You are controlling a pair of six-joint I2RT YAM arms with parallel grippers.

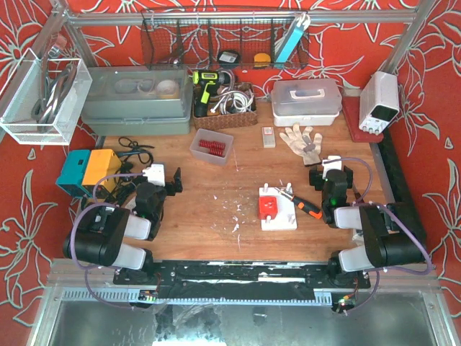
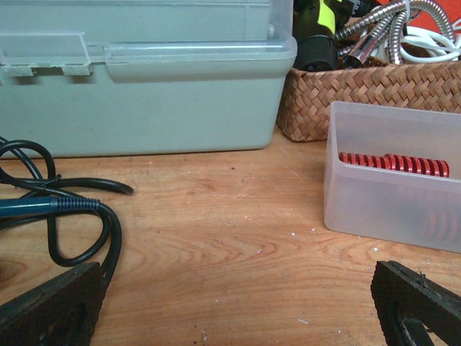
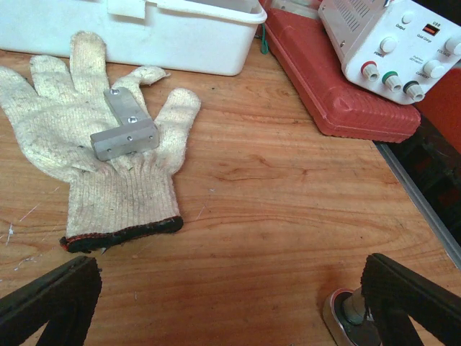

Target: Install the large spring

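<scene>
Red springs (image 1: 210, 147) lie in a clear plastic bin (image 1: 222, 137) at the table's middle back; they also show in the left wrist view (image 2: 395, 163) at the right. A white base plate (image 1: 286, 219) carrying a red block (image 1: 269, 207) and upright posts sits at the middle. An orange-handled screwdriver (image 1: 306, 204) lies by its right side. My left gripper (image 1: 166, 180) is open and empty, low over bare wood left of the bin. My right gripper (image 1: 331, 169) is open and empty, right of the plate, near a white glove (image 3: 101, 151).
A grey toolbox (image 2: 144, 79) and a wicker basket (image 2: 374, 90) stand at the back. Black cables (image 2: 65, 209) lie at the left by a teal and orange box (image 1: 88, 171). A metal bracket (image 3: 126, 126) rests on the glove. A white lidded box (image 1: 306, 99), red case (image 3: 331, 86) and power supply (image 1: 379, 102) stand back right.
</scene>
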